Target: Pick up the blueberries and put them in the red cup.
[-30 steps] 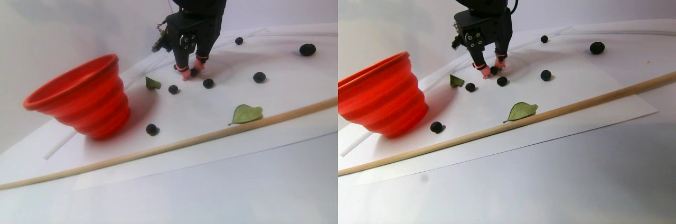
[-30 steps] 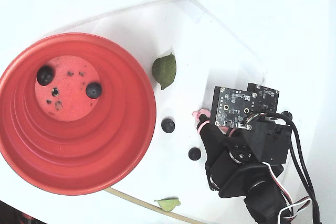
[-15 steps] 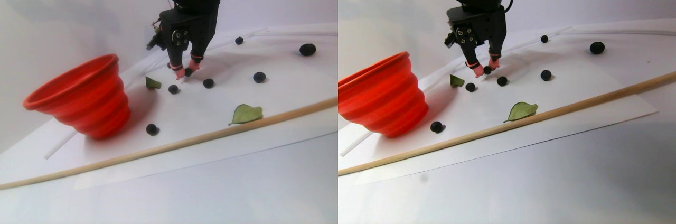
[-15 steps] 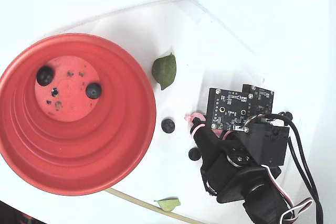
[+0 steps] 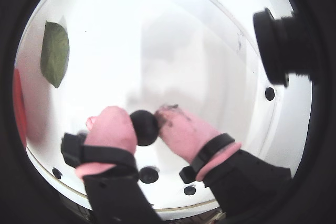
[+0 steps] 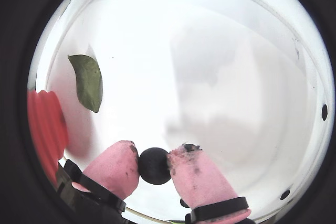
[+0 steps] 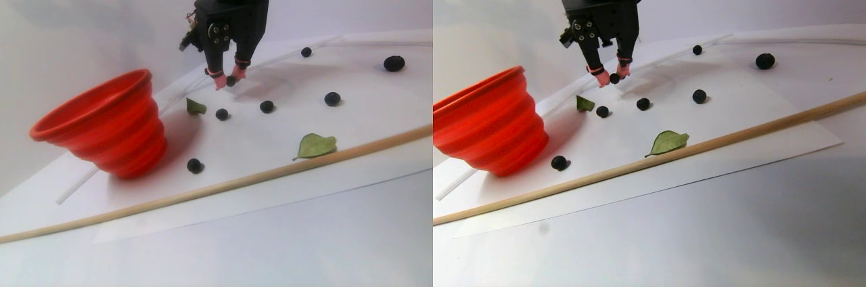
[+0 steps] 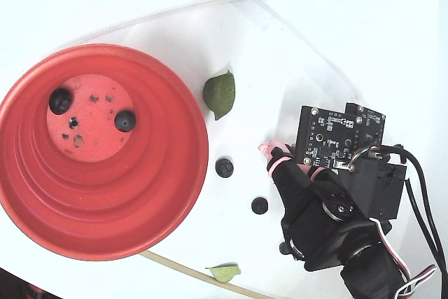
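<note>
The gripper [image 6: 154, 165] has its pink fingertips [image 5: 113, 129] pinched on one blueberry [image 6: 154, 166], held above the white sheet [image 7: 284, 124]. In the fixed view, the red cup [image 8: 175, 194] sits at its nine o'clock with two berries [image 8: 125, 120] inside; more berries [image 8: 224, 167] lie loose between them, near a green leaf [image 8: 220, 94].

Red cup [image 8: 178, 194] stands upright on the white sheet, wide ribbed mouth up, two blueberries [image 8: 124, 120] on its speckled pink bottom. One round dark berry [image 6: 154, 165] is pinched between pink tool tips, held above the sheet near the cup. Other berries lie loose on the sheet: two just beside the cup [image 8: 224, 167], more scattered well apart [image 7: 331, 99].
</note>
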